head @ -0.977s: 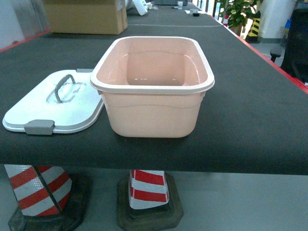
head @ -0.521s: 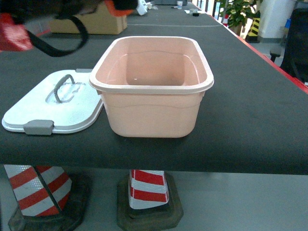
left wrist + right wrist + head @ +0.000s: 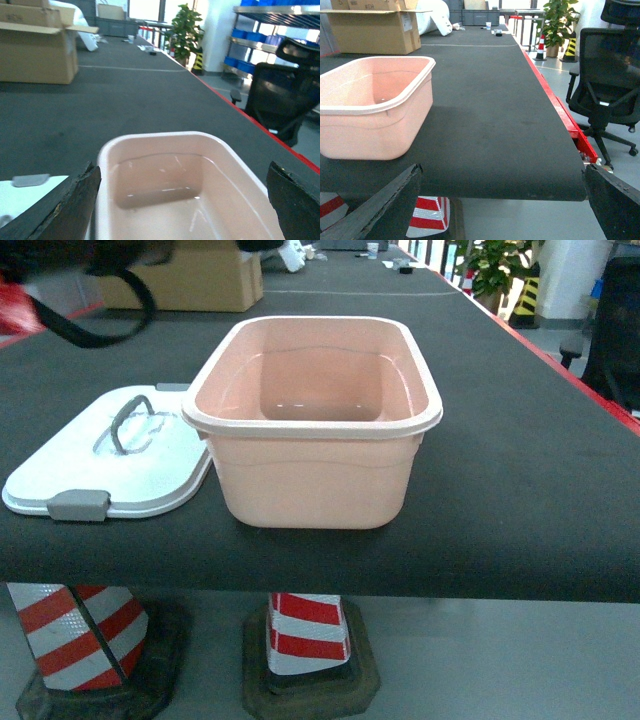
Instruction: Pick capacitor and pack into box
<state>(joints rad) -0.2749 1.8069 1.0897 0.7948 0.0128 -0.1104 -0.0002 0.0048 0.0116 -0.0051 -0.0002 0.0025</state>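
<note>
The box (image 3: 315,460), a pale pink tub, stands open and empty on the black table (image 3: 520,470). Its white lid (image 3: 110,465) with a grey handle lies flat just to its left. The capacitor is out of view. In the left wrist view my left gripper (image 3: 182,167) hangs open over the near part of the box (image 3: 150,137), its fingers wide apart with nothing between them. In the right wrist view my right gripper (image 3: 502,170) is open at the table's front edge, to the right of the box (image 3: 370,115). Neither gripper shows in the head view.
A blurred black strap and red shape (image 3: 90,310) cross the head view's top left. A brown carton (image 3: 190,275) stands at the table's far end. Striped cones (image 3: 310,640) stand under the table. A black office chair (image 3: 610,75) is past the red right edge (image 3: 555,100).
A blurred black and red shape came into the head view's top left and has since shifted left. The box and lid have stayed where they were.
</note>
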